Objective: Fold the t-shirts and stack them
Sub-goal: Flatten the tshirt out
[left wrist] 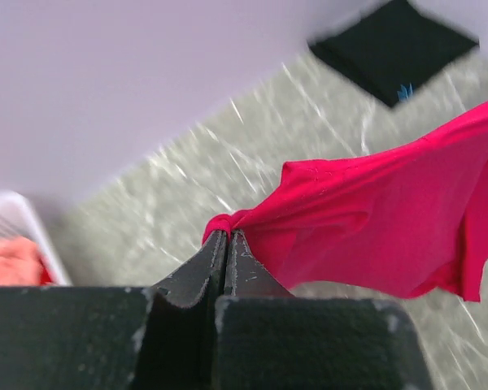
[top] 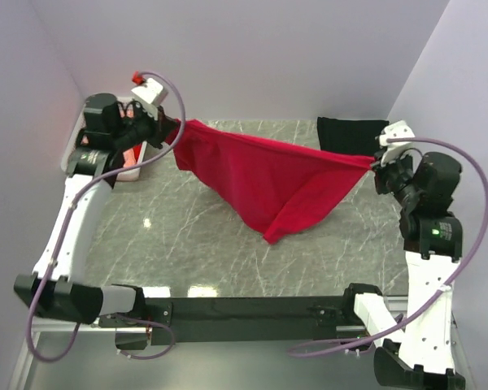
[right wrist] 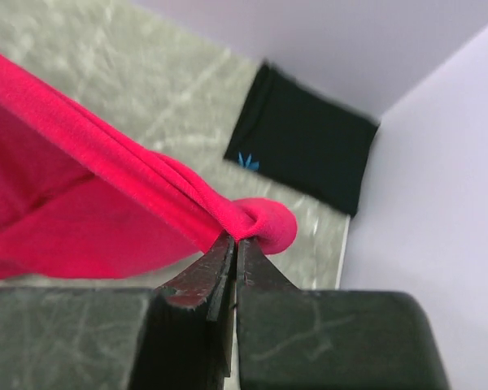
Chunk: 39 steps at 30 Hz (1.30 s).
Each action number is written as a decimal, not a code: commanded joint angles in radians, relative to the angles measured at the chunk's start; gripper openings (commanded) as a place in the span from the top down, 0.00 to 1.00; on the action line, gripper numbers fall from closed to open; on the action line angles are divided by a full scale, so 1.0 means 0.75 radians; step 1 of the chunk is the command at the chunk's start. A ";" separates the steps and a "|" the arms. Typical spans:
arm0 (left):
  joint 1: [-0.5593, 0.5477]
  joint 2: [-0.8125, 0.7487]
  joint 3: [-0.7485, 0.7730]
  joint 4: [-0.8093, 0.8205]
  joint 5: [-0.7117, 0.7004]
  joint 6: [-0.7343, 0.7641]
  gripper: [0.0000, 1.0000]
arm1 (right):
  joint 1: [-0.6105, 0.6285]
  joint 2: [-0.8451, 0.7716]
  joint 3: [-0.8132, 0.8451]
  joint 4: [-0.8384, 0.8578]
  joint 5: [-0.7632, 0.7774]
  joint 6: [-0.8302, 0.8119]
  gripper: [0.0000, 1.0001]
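Observation:
The crimson-red t-shirt hangs stretched above the table between both arms, its lower part drooping to a point near the middle. My left gripper is shut on its left corner; the wrist view shows the cloth bunched at the shut tips of that gripper. My right gripper is shut on the right corner, where the red cloth twists into a knot at the tips of the gripper. A folded black t-shirt with a tiny blue mark lies at the back right. Salmon-pink cloth sits in the basket.
A white lattice basket stands at the back left behind the left arm; its rim shows in the left wrist view. Lilac walls close in the back and both sides. The marbled grey table lies under the shirt.

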 commanded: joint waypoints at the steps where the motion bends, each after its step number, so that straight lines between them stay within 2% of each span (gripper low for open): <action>1: 0.045 -0.146 0.110 0.110 -0.161 0.022 0.99 | -0.037 0.001 0.210 0.018 -0.017 0.011 1.00; 7: 0.045 -0.446 0.039 0.128 -0.220 -0.008 0.99 | -0.034 -0.072 0.464 -0.107 -0.116 0.074 1.00; 12: 0.045 -0.744 -0.016 0.053 -0.320 -0.014 0.99 | -0.034 -0.213 0.577 -0.171 -0.071 0.084 1.00; 17: 0.045 -0.913 0.030 -0.050 -0.455 -0.004 0.99 | -0.034 -0.305 0.660 -0.189 0.029 0.090 1.00; 22: 0.045 -0.842 0.137 -0.017 -0.480 0.000 0.99 | -0.034 -0.236 0.691 -0.142 0.052 0.121 1.00; 26: 0.045 -0.705 0.102 -0.017 -0.452 0.010 0.99 | -0.034 -0.156 0.551 -0.081 -0.020 0.129 1.00; 32: 0.045 -0.584 -0.263 0.067 -0.352 0.037 0.99 | -0.018 -0.009 0.130 0.054 -0.145 0.125 1.00; 37: 0.043 -0.418 -0.543 0.222 -0.286 -0.002 0.99 | 0.131 0.157 -0.188 0.240 -0.042 0.062 1.00; 39: 0.043 -0.267 -0.589 0.247 -0.231 0.000 0.99 | 0.180 0.271 -0.288 0.318 0.009 0.060 1.00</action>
